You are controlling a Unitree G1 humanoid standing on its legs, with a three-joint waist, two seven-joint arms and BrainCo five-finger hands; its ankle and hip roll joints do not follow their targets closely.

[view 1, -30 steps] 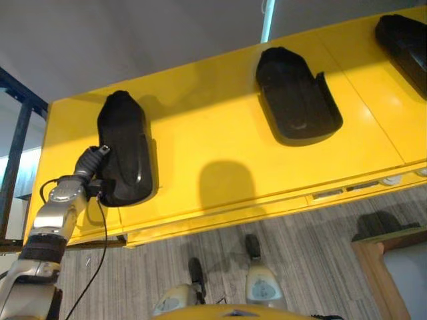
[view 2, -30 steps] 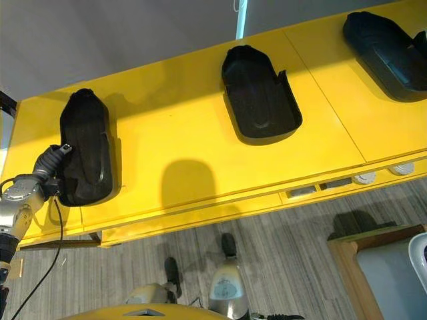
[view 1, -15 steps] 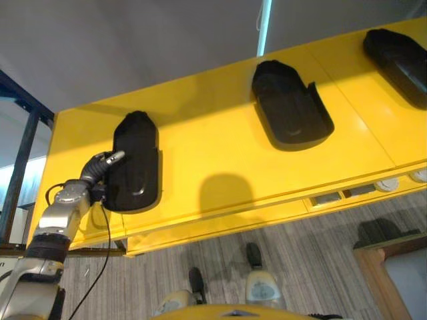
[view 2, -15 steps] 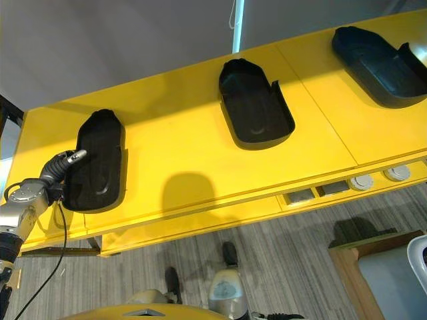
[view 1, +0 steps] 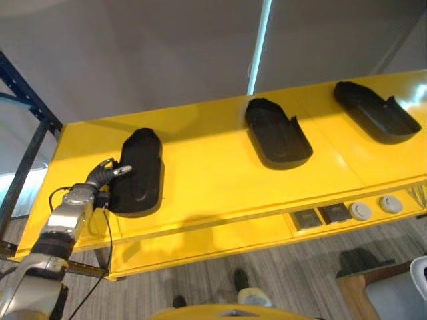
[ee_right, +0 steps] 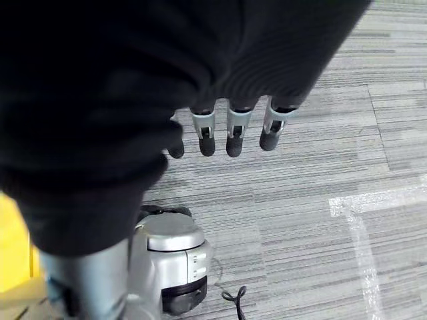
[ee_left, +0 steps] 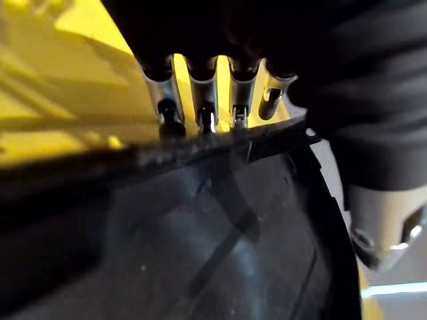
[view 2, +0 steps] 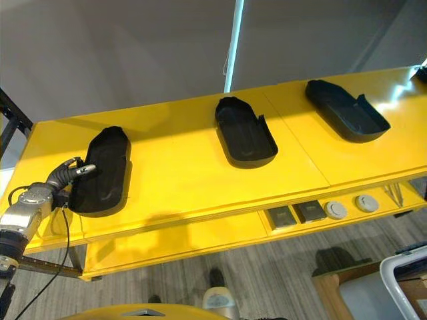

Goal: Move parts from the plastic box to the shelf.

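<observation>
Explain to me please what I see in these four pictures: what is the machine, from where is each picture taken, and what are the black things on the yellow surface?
This is a humanoid robot with two arms and finger hands. Two pictures come from a stereo camera on its head, looking down at a yellow shelf. The other two come from cameras on its wrists, looking along each hand.

On the shelf lie three black moulded parts in a row: a left part, a middle part and a right part, each apart from the others.

The left hand is at the near left edge of the left part. Its wrist view shows the fingers reaching over the part's rim, so it seems to be placing or adjusting it.

The right hand hangs over the grey floor, relaxed and holding nothing.
</observation>
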